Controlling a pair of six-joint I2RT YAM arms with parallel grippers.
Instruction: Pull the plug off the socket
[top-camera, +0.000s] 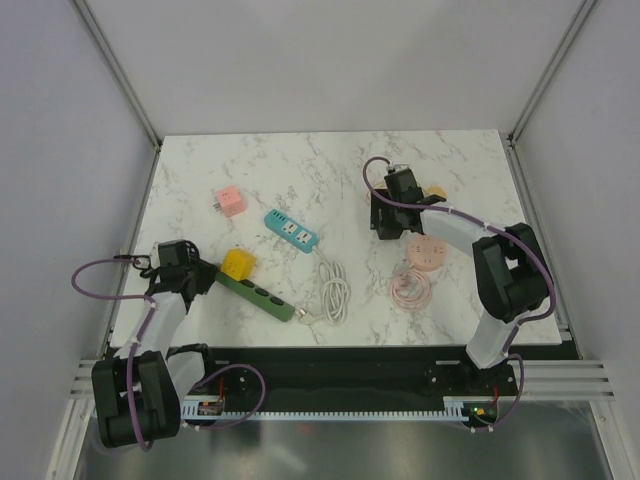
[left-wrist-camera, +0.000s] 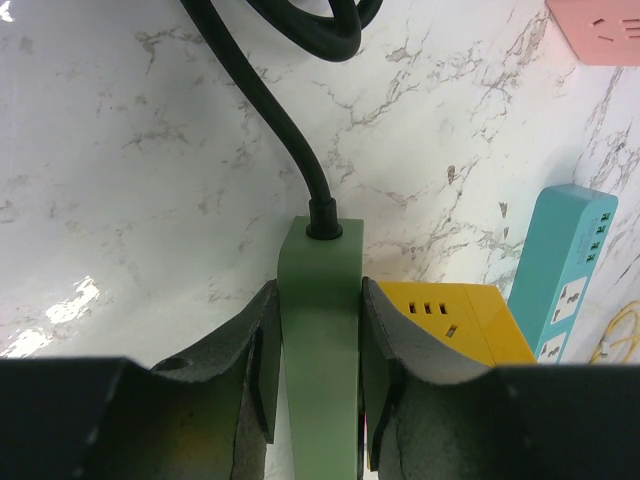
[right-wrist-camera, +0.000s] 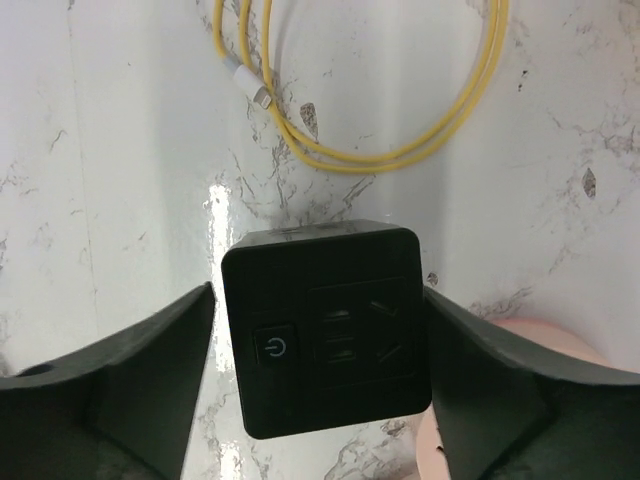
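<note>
- Closest in the left wrist view, the dark matte fingers (left-wrist-camera: 235, 350) of the left claw (left-wrist-camera: 318, 300) are clamped on both long sides of the green power strip (left-wrist-camera: 320, 250), a smooth plastic bar.
- Only that view shows a thick black cord (left-wrist-camera: 285, 125) entering the strip's end and looping off over the worktop (left-wrist-camera: 120, 150), which is glossy white marble with grey veins.
- Only the top view shows the whole strip. It lies slantwise at the near left with a row of dark outlets along it.
- A white plug (top-camera: 304, 318) is at the strip's end away from the claw. Whether it is seated or merely touching cannot be told.
- The plug's white cable (top-camera: 335, 290) lies coiled just beside it.
- A yellow cube socket (left-wrist-camera: 450, 315) sits just beside the strip, next to the claw.
- Far right, the right claw (right-wrist-camera: 320, 300) stands apart around a black cube socket (right-wrist-camera: 325, 340). The cube has rounded corners and a power button, and a sliver of marble shows on one side.
- Only the right wrist view makes out the small white connector of the thin yellow cable (right-wrist-camera: 390, 160) looped beyond the cube.
- Counted in the top view:
  - two bar strips, the green one and a teal strip (top-camera: 291, 231)
  - three cubes: yellow, black and a pink cube (top-camera: 229, 200)
  - one round pink socket (top-camera: 425, 252), with a pale pink cable coil (top-camera: 410, 290) beside it
</note>
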